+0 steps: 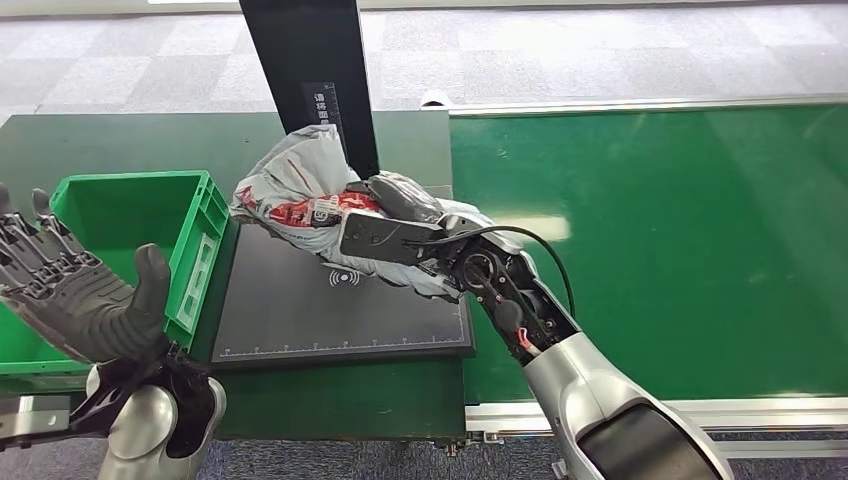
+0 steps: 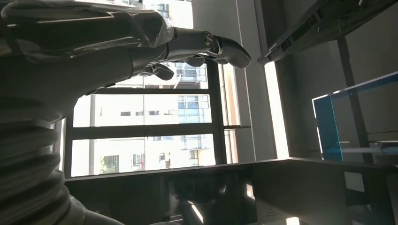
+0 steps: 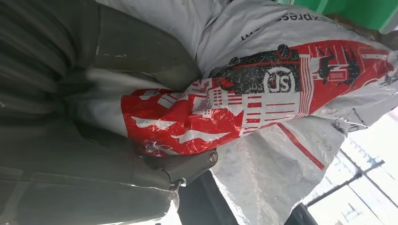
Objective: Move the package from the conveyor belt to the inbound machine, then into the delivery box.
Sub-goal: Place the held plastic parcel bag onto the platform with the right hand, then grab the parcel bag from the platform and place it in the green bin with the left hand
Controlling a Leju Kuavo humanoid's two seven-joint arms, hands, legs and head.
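Observation:
The package (image 1: 290,185) is a crumpled grey plastic mailer with red and black print (image 3: 263,103). My right hand (image 1: 392,222) grips it and holds it over the back edge of the black scanner pad (image 1: 300,310) of the inbound machine, beside the machine's black post (image 1: 310,70). In the right wrist view the thumb (image 3: 141,56) presses on the bag. My left hand (image 1: 75,285) is raised with fingers spread and nothing in it, in front of the green delivery box (image 1: 195,235). The left wrist view shows those fingers (image 2: 206,44) stretched out against windows.
The green conveyor belt (image 1: 680,240) runs along the right, framed by a metal rail (image 1: 640,103). The scanner pad lies between the belt and the green box. Grey carpet floor (image 1: 600,50) lies beyond the table.

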